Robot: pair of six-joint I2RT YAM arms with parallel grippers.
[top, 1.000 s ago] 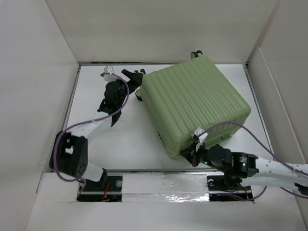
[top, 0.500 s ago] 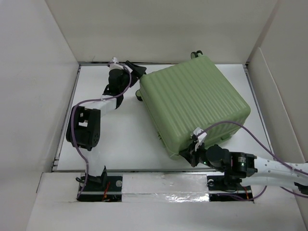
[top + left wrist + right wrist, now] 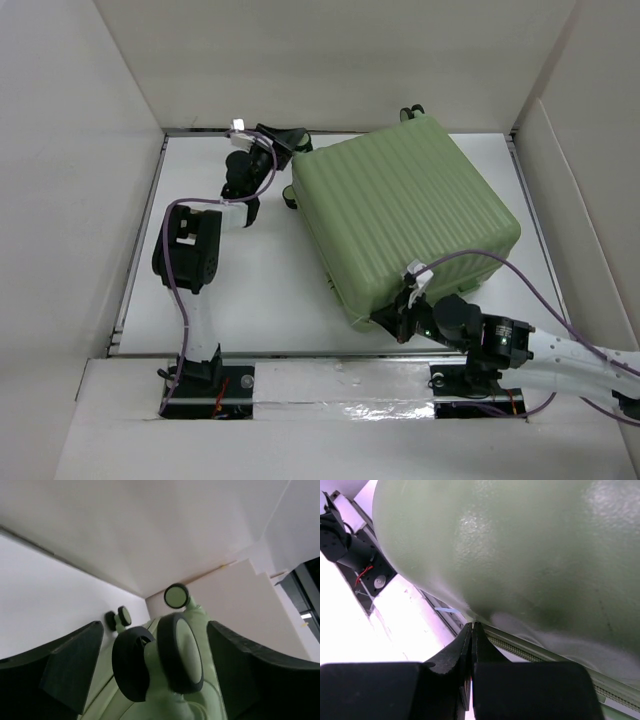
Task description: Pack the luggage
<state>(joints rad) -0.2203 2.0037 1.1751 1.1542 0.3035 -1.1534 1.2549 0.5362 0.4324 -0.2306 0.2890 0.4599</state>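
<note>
While the large light green ribbed hard-shell suitcase [image 3: 405, 220] lies closed toward two o'clock on the white table [image 3: 250, 270], the left gripper [image 3: 292, 143] stands apart astride its ten-o'clock black-rimmed wheel [image 3: 177, 652]. The right gripper [image 3: 385, 318], fingers pressed together, sits at the six-o'clock corner seam.

Ribbed, faintly glossy, probably plastic luggage [image 3: 405, 215]

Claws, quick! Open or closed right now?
Left claw: open, around a wheel of the luggage.
Right claw: closed at the luggage edge; holding anything, cannot tell.
</note>
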